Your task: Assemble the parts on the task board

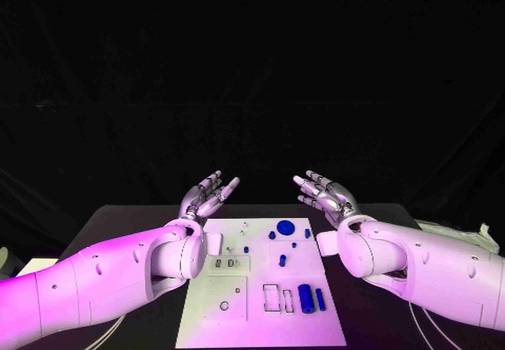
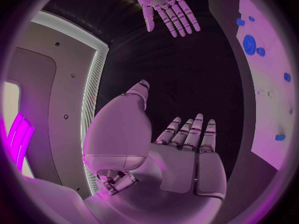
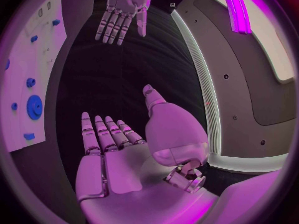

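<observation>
The white task board point(image 1: 237, 321) lies in the middle of the table, also seen in the wrist views point(image 2: 274, 74) point(image 3: 25, 79). On it lie a round blue disc point(image 1: 285, 227) point(image 2: 249, 43) point(image 3: 34, 106), several small blue pegs point(image 1: 282, 259) and two blue cylinders point(image 1: 306, 298) near its front right. My left hand point(image 1: 207, 194) point(image 2: 187, 149) is raised above the board's far left corner, fingers spread and empty. My right hand point(image 1: 325, 194) point(image 3: 112, 149) is raised above the far right corner, likewise spread and empty. Each wrist view shows the other hand point(image 2: 165, 7) point(image 3: 124, 10) opposite.
The black table point(image 1: 126, 219) extends around the board on both sides. A pale object point(image 1: 463, 232) lies at the table's right edge behind my right arm. Rectangular slots point(image 1: 276, 297) and a ring hole point(image 1: 224, 305) are cut in the board's front half.
</observation>
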`<action>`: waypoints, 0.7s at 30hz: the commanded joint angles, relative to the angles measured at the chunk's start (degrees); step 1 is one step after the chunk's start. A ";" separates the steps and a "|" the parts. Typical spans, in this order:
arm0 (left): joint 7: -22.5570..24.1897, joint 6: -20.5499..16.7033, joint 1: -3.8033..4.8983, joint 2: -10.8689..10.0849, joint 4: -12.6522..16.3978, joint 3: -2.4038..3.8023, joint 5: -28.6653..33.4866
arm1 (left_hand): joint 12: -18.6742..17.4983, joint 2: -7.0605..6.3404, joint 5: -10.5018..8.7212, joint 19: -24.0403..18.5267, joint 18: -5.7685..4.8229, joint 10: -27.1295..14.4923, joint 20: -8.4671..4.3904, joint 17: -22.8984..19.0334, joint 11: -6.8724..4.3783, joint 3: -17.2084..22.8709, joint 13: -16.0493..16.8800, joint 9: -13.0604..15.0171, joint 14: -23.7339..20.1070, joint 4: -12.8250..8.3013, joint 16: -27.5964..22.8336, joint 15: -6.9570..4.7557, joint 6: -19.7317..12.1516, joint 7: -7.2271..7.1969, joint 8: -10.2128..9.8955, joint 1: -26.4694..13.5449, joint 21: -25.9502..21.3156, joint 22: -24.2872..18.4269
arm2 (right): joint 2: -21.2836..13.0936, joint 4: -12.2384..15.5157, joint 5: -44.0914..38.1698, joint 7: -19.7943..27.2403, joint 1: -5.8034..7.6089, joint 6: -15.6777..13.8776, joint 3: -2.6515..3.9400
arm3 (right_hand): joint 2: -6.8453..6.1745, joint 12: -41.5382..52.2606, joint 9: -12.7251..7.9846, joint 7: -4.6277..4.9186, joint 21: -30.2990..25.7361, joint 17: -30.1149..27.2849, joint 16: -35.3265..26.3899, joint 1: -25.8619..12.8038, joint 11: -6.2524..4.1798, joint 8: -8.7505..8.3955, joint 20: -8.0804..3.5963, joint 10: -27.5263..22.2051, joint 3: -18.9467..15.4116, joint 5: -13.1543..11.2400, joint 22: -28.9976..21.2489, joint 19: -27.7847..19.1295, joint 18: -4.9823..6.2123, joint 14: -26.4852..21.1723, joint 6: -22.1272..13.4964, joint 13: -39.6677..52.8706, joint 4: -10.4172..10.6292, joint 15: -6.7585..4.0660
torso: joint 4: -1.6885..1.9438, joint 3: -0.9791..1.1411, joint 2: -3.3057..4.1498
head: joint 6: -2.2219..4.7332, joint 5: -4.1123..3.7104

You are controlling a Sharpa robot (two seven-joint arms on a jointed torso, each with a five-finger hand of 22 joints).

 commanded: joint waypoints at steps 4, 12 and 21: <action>1.66 5.05 0.13 0.20 -0.24 -0.03 0.61 | 0.63 0.35 0.53 1.18 1.24 1.82 1.08 0.53 1.26 0.84 0.30 0.29 3.69 0.69 0.92 0.70 2.32 7.67 0.53 3.26 0.65 0.33 | 0.35 -1.16 -6.89 -5.79 0.55 13.13 -0.04 | 0.94 1.98 1.04 8.66 2.88 1.12 1.82 8.95 1.46 1.52 0.41 14.96 0.86 0.70 1.40 11.74 3.01 15.66 11.15 1.13 -4.92 1.21 | 0.00 -0.01 -0.02 | 0.00 0.00; 3.32 5.81 0.24 -3.82 1.45 -0.02 2.06 | 6.87 3.77 0.02 24.94 2.27 32.72 0.96 3.50 0.97 2.21 3.00 2.74 28.89 -2.21 8.01 -0.45 24.63 7.79 5.47 6.52 9.24 4.49 | 0.19 -4.72 -21.77 -1.50 1.27 6.99 0.06 | 0.76 4.95 2.44 6.03 7.26 2.00 4.72 14.10 -1.73 4.29 0.20 38.02 1.84 0.01 2.49 25.33 6.50 38.08 33.56 1.95 -8.69 -2.32 | -0.12 -0.13 0.65 | -0.92 -0.01; 3.24 7.36 0.72 -7.32 4.52 0.00 2.15 | 9.13 5.28 0.03 42.22 3.97 47.78 -2.48 5.67 -3.25 2.61 2.96 3.08 45.69 -5.24 12.07 -5.73 41.12 4.47 8.37 7.76 15.25 5.76 | 0.11 -6.42 -34.58 -4.31 3.37 6.40 0.37 | -0.11 4.00 2.38 3.51 10.88 2.28 5.72 14.02 -4.91 4.11 -3.20 47.99 5.23 0.17 2.86 34.49 6.74 49.13 44.36 1.80 -11.77 -5.91 | 0.13 -0.41 2.49 | -0.69 -0.70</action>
